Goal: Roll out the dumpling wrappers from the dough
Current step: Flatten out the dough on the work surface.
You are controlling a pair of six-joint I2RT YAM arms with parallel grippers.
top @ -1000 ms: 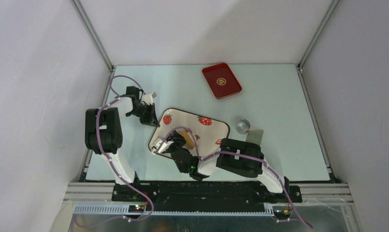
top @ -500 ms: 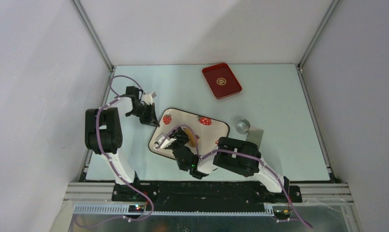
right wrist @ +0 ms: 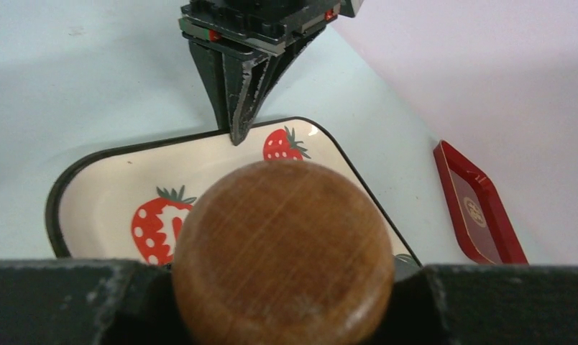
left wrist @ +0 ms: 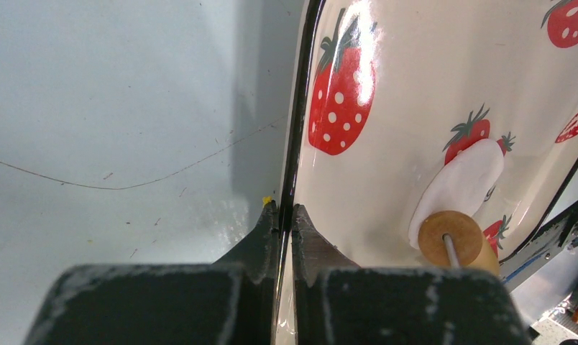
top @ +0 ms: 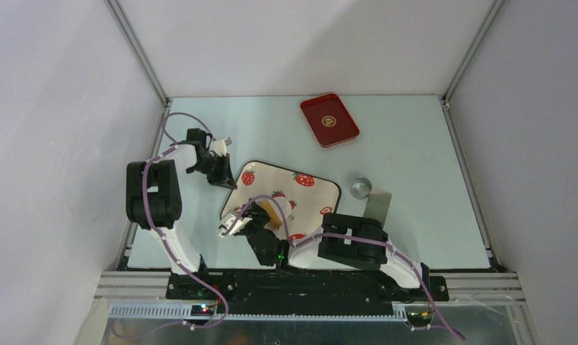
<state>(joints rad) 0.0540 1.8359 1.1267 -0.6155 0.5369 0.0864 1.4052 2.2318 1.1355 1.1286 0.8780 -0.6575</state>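
left gripper (left wrist: pixel 286 215) pinched shut on the rim of the strawberry tray (left wrist: pixel 401 86); right gripper (right wrist: pixel 285 305) clasping a wooden rolling pin (left wrist: pixel 450 238) over a flattened dough wrapper (left wrist: pixel 460 183).

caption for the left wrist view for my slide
The left gripper pinches the strawberry tray by its rim; a rolling pin sits at one end of the flattened dough.

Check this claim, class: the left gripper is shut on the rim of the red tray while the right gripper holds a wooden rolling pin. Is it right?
No. The left gripper is shut on the rim of the strawberry-print tray, not the red tray, as the left wrist view shows. The right gripper does hold the wooden rolling pin.
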